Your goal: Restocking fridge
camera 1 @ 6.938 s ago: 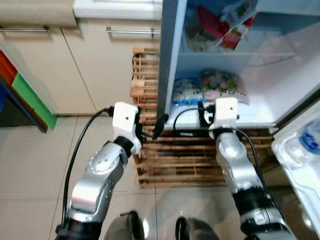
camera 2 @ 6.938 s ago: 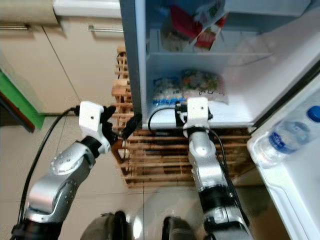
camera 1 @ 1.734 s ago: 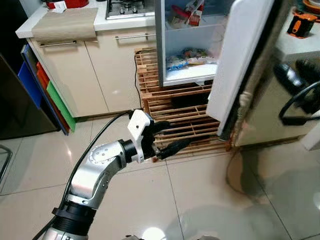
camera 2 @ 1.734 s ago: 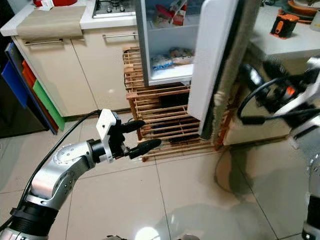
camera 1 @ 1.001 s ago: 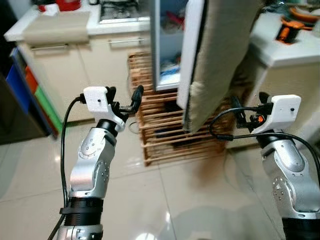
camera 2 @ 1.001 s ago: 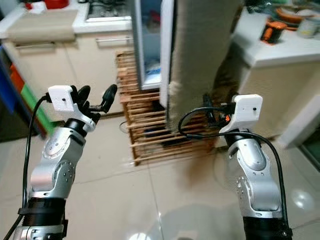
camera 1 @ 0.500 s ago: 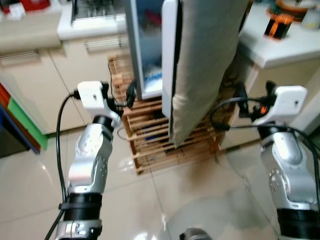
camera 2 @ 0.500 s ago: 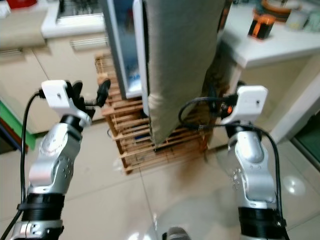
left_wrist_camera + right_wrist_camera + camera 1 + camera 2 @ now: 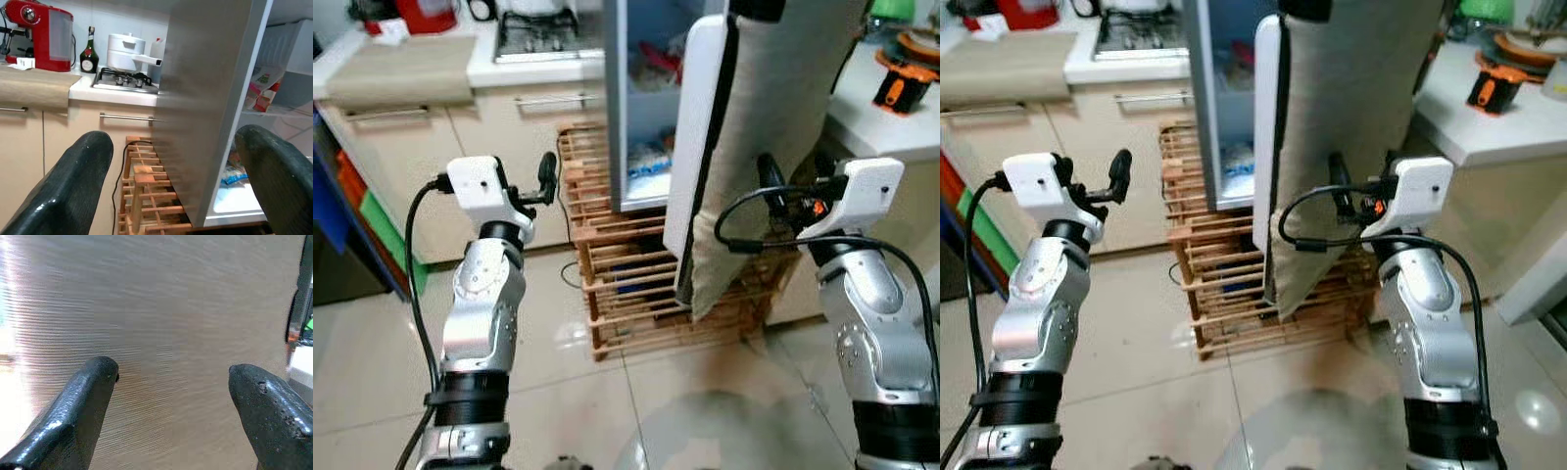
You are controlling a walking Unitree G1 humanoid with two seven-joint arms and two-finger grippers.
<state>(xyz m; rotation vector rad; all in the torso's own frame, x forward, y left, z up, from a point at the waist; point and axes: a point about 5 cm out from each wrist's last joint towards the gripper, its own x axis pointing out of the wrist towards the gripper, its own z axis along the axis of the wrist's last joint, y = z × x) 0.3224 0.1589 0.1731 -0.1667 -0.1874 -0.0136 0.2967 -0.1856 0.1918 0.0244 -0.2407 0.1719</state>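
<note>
The fridge (image 9: pixel 619 108) stands on a wooden slat rack, and its door (image 9: pixel 783 117) hangs partly swung in, with the white inner edge toward me. Through the gap I see packets (image 9: pixel 651 157) on the lower shelf and more packets (image 9: pixel 261 88) higher up. My left gripper (image 9: pixel 546 176) is raised left of the fridge's side wall (image 9: pixel 205 98), open and holding nothing. My right gripper (image 9: pixel 769 176) is up against the door's brushed outer face (image 9: pixel 171 308), also open with nothing between its fingers.
The wooden slat rack (image 9: pixel 626 284) juts out under the fridge. Beige cabinets (image 9: pixel 401 166) and a counter with a hob (image 9: pixel 538 24) and a red coffee machine (image 9: pixel 36 34) run to the left. A white counter (image 9: pixel 891 108) stands close on the right. Tiled floor (image 9: pixel 568 392) lies in front.
Since the oldest frames I have backed off from the lower shelf and the door has swung from wide open to partly shut. Over the last second both grippers stay raised.
</note>
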